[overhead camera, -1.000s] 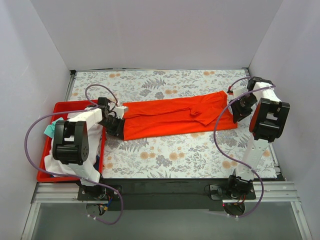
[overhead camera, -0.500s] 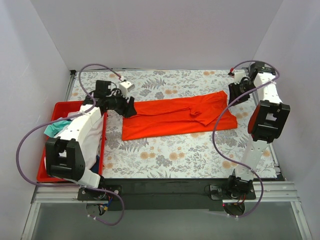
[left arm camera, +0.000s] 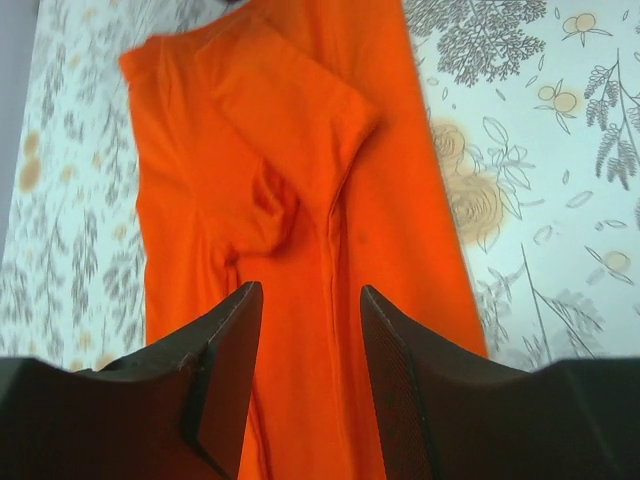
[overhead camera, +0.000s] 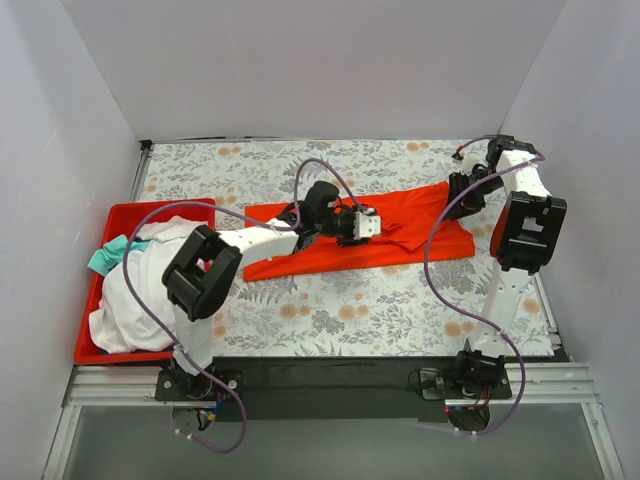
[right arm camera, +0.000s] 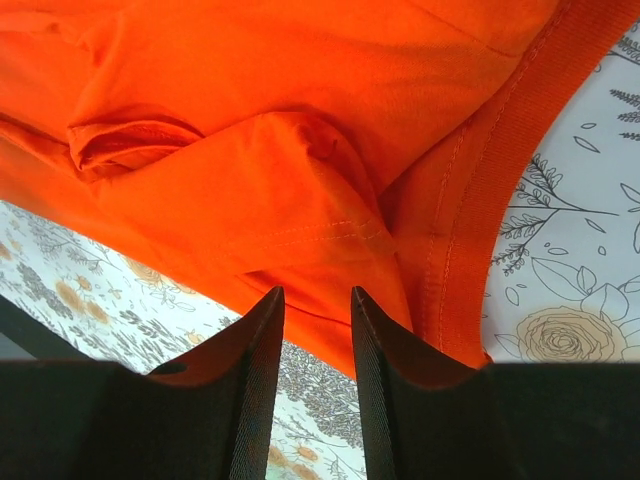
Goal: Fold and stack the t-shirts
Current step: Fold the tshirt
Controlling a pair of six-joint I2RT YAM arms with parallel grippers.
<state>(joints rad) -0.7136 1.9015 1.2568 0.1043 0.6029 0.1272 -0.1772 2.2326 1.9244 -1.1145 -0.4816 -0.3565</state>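
From above, you had the bright orange-red cloth t-shirt (overhead camera: 410, 245) lying on the flower-printed table cover (overhead camera: 400, 310), right of centre. It was folded into a long, narrow band. Its long axis ran left to right, with the right end a little farther back. Your left gripper (overhead camera: 365, 225) hung over the middle of that band, and your right gripper (overhead camera: 462, 195) was at its right end. To the left stood the red plastic bin (overhead camera: 150, 207) with a soft heap of white cloth (overhead camera: 130, 300) and a scrap of teal cloth (overhead camera: 105, 258) in it.

From your left wrist, the ridged black fingers (left arm camera: 225, 370) of the left gripper (left arm camera: 310, 380) stood well apart with nothing between them. The t-shirt (left arm camera: 300, 230) ran away lengthwise beyond them. It lay smooth but creased, with a sleeve (left arm camera: 290, 110) folded in on top.

From your right wrist, the right gripper (right arm camera: 315, 390) had its fingers (right arm camera: 255, 380) narrowly apart and closed on nothing. The t-shirt (right arm camera: 250, 90) lay just beyond the tips. It showed rumpled folds, a stitched sleeve hem and a ribbed band (right arm camera: 470, 220) along its right edge, beside the printed cover (right arm camera: 570, 250).
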